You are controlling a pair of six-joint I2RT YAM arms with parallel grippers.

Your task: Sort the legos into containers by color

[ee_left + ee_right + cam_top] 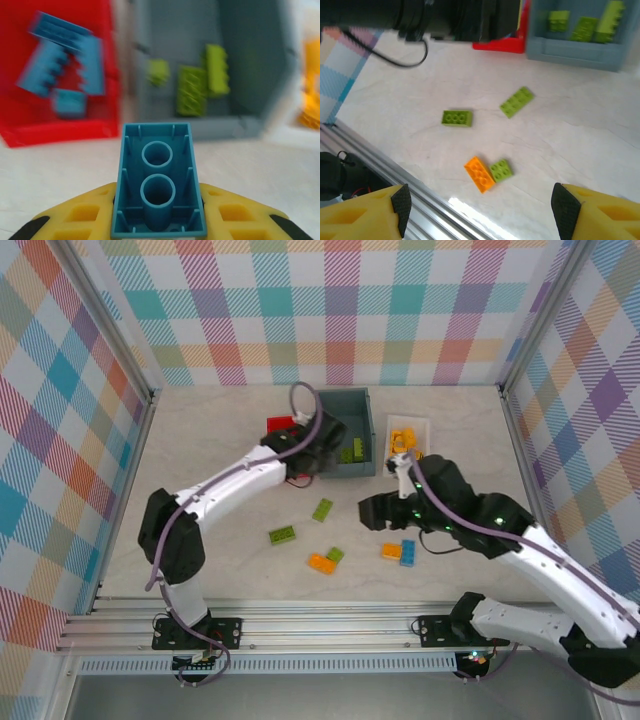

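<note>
your left arm [240, 480] stretches toward the worktop's [215, 430] far edge, left gripper [159, 222] clamped on a glossy blue brick [158, 175], hollow tubed underside showing; right gripper [482, 206] hangs, fingers apart.

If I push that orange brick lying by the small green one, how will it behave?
The orange brick looks like rigid plastic, so probably stiff. Lying flat, studs up, it should slide rather than roll. It would likely nudge the green brick right beside it.
</note>
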